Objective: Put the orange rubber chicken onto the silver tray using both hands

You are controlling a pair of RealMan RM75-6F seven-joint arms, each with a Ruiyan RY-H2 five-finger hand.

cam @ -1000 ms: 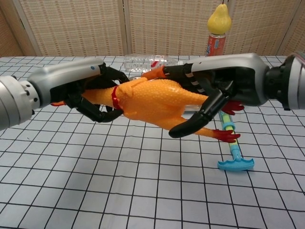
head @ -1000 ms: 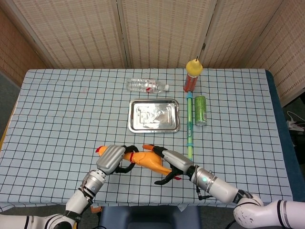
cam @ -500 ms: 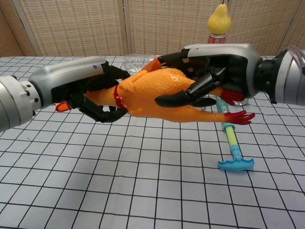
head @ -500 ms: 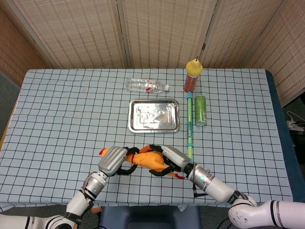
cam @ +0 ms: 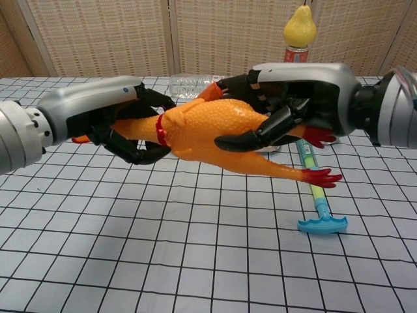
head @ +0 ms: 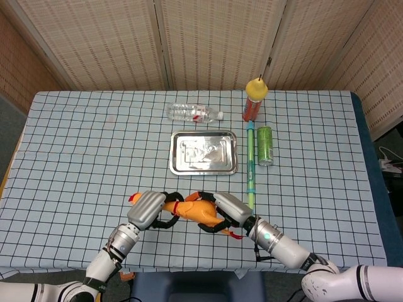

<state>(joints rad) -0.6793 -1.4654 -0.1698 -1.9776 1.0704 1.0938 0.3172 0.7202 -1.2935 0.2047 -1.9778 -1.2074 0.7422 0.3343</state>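
The orange rubber chicken (cam: 208, 134) (head: 199, 211) hangs above the checked cloth near the table's front edge, lying sideways with its red feet pointing right. My left hand (cam: 124, 124) (head: 150, 209) grips its neck by the red collar. My right hand (cam: 287, 107) (head: 230, 209) wraps its fingers around the body from the right. The silver tray (head: 204, 152) lies empty farther back, in the middle of the table; in the chest view the chicken and hands hide it.
A clear water bottle (head: 192, 112) lies behind the tray. A red can with a yellow pear (head: 254, 97) on top, a green can (head: 264, 145) and a long green and blue stick (head: 250, 165) sit to the tray's right.
My right hand's fingers closed around the chicken's body from an open reach. The chicken's feet end first rose, then dipped slightly; both hands stayed near the front edge.
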